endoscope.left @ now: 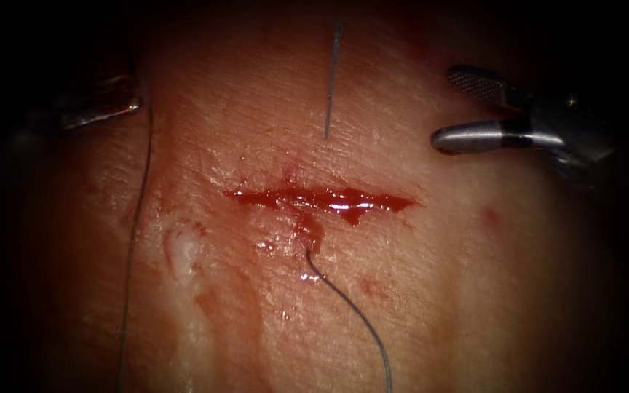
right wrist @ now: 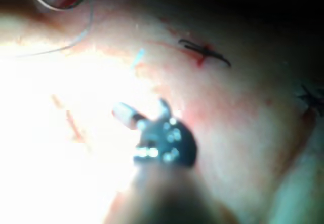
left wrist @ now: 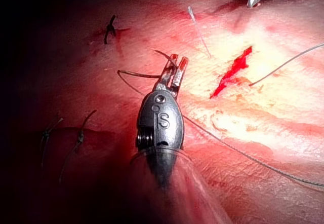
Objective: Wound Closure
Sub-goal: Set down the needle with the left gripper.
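My left tool (left wrist: 174,68) pinches the curved needle (left wrist: 144,75) clear of the red cut (endoscope.left: 322,199); my right tool (endoscope.left: 454,109) hangs spread, empty

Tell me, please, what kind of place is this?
Probably a surgical training bench: tissue with a cut, knotted stitches and thread. The left claw seems shut on the needle, outside the tissue, left of the cut; the right claw is open, empty.
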`<control>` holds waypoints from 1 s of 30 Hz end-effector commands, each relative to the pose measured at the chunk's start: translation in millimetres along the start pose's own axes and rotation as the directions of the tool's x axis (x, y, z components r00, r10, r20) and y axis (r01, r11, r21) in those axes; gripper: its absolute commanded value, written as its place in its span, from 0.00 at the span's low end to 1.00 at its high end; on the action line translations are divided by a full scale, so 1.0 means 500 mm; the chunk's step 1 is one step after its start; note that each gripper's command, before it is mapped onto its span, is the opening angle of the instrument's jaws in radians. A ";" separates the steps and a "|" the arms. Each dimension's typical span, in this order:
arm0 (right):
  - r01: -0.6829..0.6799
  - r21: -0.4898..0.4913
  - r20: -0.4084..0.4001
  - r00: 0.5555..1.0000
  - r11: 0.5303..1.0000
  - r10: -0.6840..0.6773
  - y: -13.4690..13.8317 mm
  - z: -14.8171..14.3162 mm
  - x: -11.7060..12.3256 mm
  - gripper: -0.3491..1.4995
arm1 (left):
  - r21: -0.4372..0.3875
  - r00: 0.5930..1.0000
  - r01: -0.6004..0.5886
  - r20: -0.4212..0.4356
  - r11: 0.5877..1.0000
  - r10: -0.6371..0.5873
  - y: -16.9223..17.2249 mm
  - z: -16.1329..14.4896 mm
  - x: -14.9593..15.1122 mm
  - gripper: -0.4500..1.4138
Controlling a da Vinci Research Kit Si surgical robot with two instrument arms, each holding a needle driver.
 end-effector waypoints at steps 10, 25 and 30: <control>0.026 0.000 0.020 0.999 1.000 -0.026 -0.0017 0.0013 -0.0054 0.89 | 0.072 0.963 -0.113 0.255 0.991 0.092 -0.0130 0.0159 -0.0136 0.00; 0.030 0.013 0.019 0.999 0.999 -0.030 -0.0039 0.0037 -0.0059 0.89 | 0.009 0.900 -0.162 0.412 0.987 0.144 -0.0166 0.0207 -0.0285 0.00; 0.032 0.018 0.018 0.999 0.999 -0.032 -0.0042 0.0041 -0.0063 0.89 | -0.004 0.909 -0.045 0.414 0.999 0.042 -0.0175 0.0223 -0.0283 0.75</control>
